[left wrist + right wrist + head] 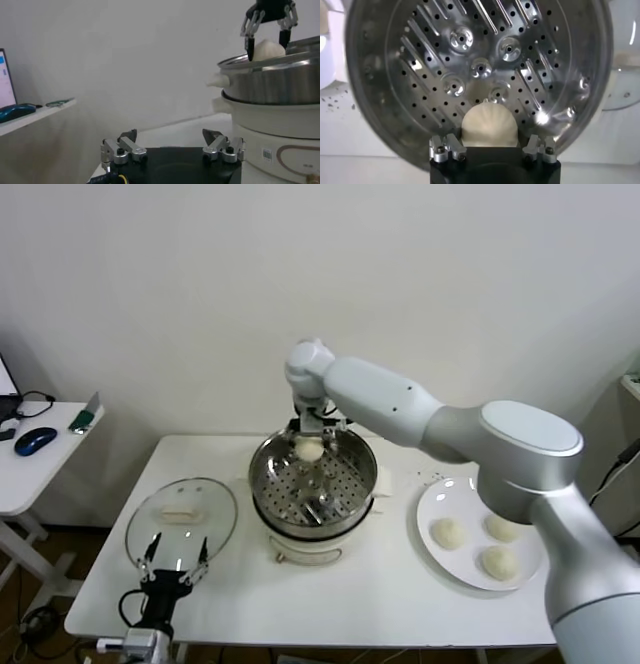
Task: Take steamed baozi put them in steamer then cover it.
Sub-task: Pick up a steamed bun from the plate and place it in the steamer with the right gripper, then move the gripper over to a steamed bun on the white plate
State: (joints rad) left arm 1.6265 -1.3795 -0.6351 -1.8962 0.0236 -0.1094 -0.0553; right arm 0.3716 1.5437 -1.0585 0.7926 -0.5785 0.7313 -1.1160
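A small cream-white dough bun (311, 450) is held clenched in the right gripper (311, 446) above the shiny steel steamer (345, 494) mid-bench; released early, it could strike the rim and roll out. The left gripper (172, 567) is parked open near the front edge.

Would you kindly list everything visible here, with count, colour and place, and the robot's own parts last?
Buns: four, cream-white; one held over the steamer, three on the plate.
Steamer: one, shiny steel on a white base; table centre.
Lid: one, clear glass with a cream handle; flat on the table, on the robot's left.
Plate: one, white; on the robot's right.
Table: one, white.
Side desk: one, white; far left.
Mouse: one, blue; on the side desk.
Right gripper: one, black fingers, shut on a bun above the steamer's perforated tray.
Left gripper: one, black, open; by the lid's near edge.
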